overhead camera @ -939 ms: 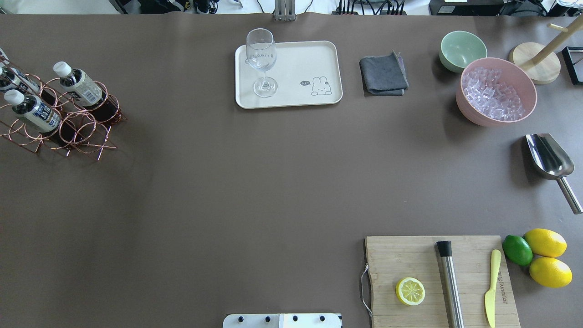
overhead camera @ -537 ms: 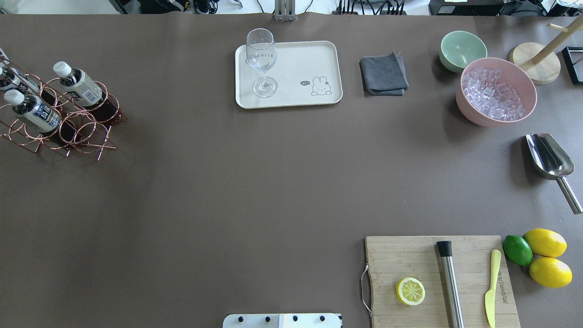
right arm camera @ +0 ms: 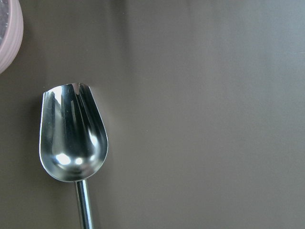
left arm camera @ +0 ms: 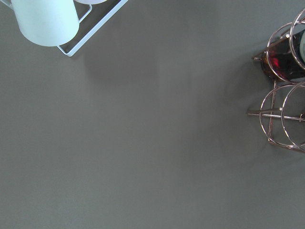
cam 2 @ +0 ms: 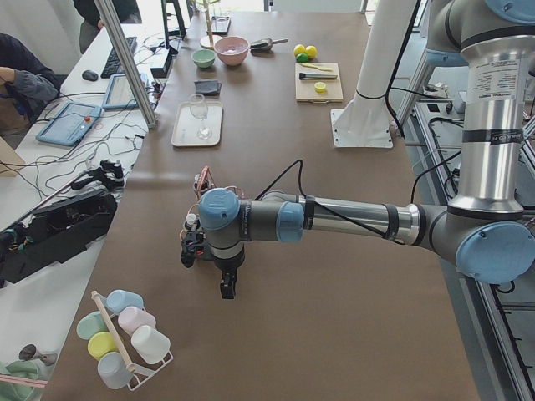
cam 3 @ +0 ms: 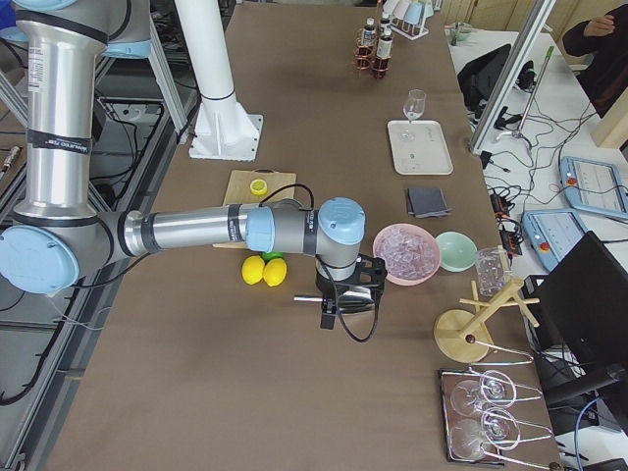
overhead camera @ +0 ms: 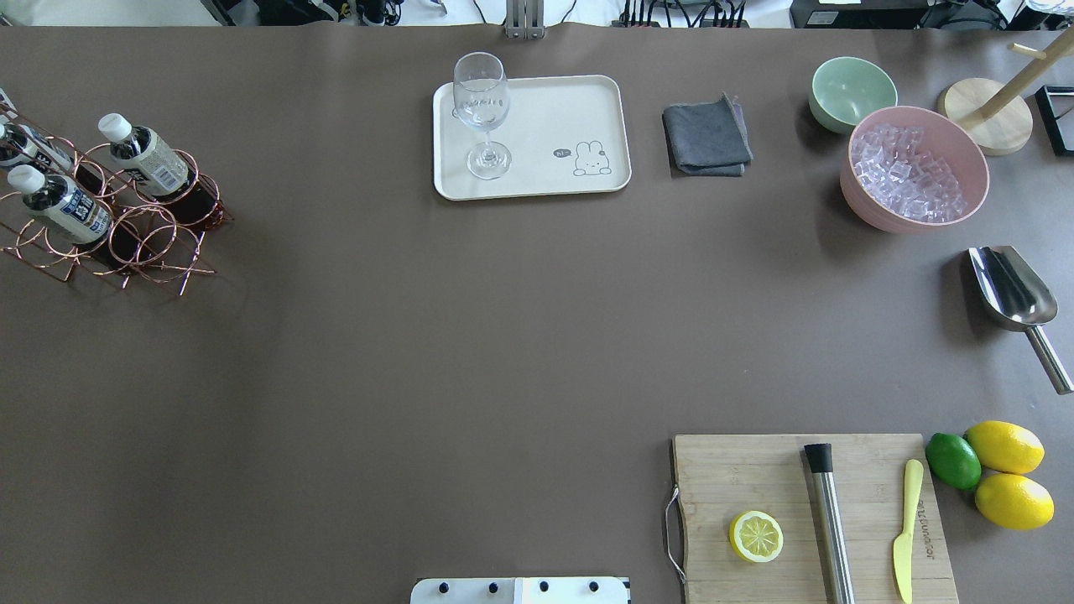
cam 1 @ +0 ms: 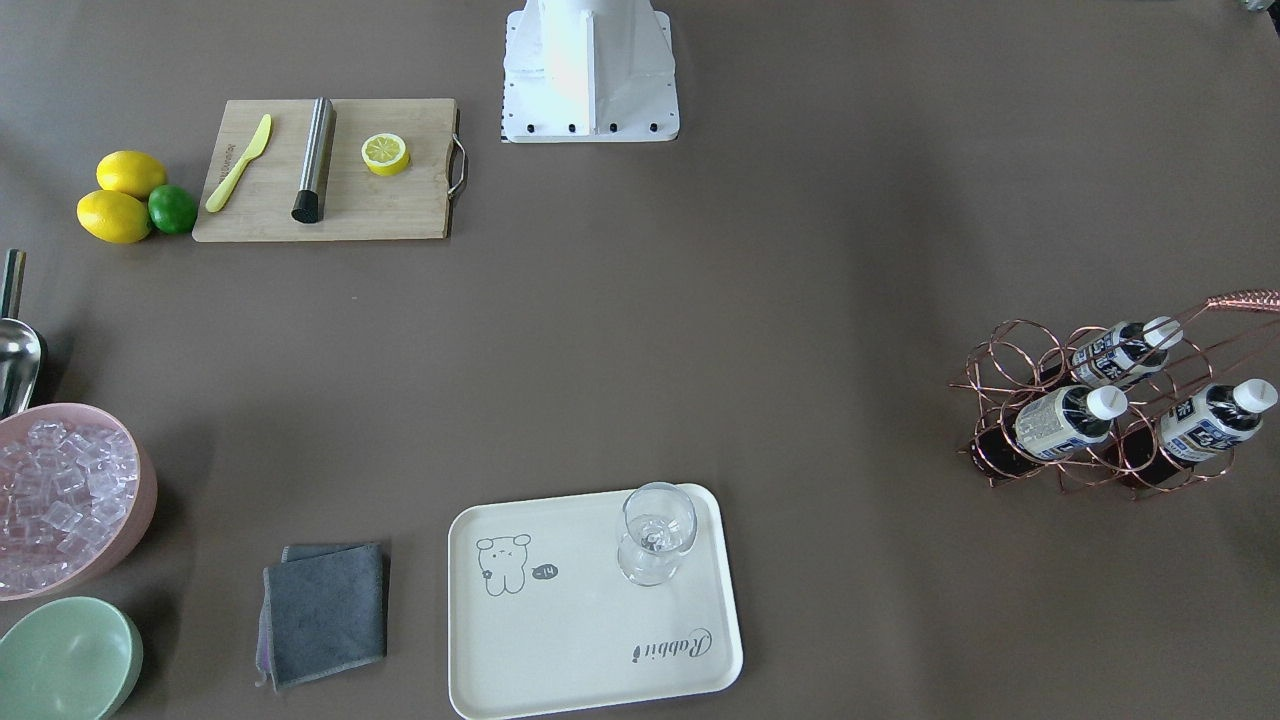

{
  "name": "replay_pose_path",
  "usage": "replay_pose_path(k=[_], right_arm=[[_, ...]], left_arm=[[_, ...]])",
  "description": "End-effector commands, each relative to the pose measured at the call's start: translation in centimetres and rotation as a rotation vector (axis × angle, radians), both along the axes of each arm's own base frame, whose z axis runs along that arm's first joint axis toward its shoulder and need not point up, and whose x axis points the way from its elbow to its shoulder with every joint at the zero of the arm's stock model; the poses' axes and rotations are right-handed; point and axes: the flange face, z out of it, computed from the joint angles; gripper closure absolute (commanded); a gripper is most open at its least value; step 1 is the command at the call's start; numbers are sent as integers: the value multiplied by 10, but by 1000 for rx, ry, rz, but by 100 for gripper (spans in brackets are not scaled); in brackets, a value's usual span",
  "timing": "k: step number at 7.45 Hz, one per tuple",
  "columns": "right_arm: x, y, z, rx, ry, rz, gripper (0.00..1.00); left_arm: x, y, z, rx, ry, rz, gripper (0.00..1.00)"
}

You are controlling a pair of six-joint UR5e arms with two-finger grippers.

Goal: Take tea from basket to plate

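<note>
Three tea bottles [overhead camera: 147,159] [cam 1: 1060,420] lie tilted in the copper wire basket [overhead camera: 159,243] [cam 1: 1000,360] at the table's left end. The cream plate [overhead camera: 579,109] [cam 1: 560,640] lies at the far middle and bears a wine glass [overhead camera: 482,109]. My left gripper [cam 2: 226,282] hangs over bare table just beside the basket [cam 2: 203,177]; its wrist view catches the basket's rings [left arm camera: 281,114]. My right gripper [cam 3: 331,312] hovers above the metal scoop [right arm camera: 71,138] at the other end. I cannot tell whether either gripper is open or shut.
A grey cloth [overhead camera: 706,136], green bowl [overhead camera: 852,91], pink bowl of ice [overhead camera: 913,168] and wooden stand [overhead camera: 986,113] sit at the far right. A cutting board [overhead camera: 755,470] holds a lemon half, steel rod and knife, with whole citrus [overhead camera: 1003,474] beside it. A mug rack [cam 2: 125,338] stands past the basket.
</note>
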Motion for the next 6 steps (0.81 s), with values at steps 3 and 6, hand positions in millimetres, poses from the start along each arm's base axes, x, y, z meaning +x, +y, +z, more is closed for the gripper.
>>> replay_pose_path(k=[3,6], right_arm=[[6,1,0,-4,-23,17,0],[16,3,2,-7,-29,42,0]], left_arm=[[0,-1,-4,9,1,0,2],[54,-22,-72,127,2,108,2]])
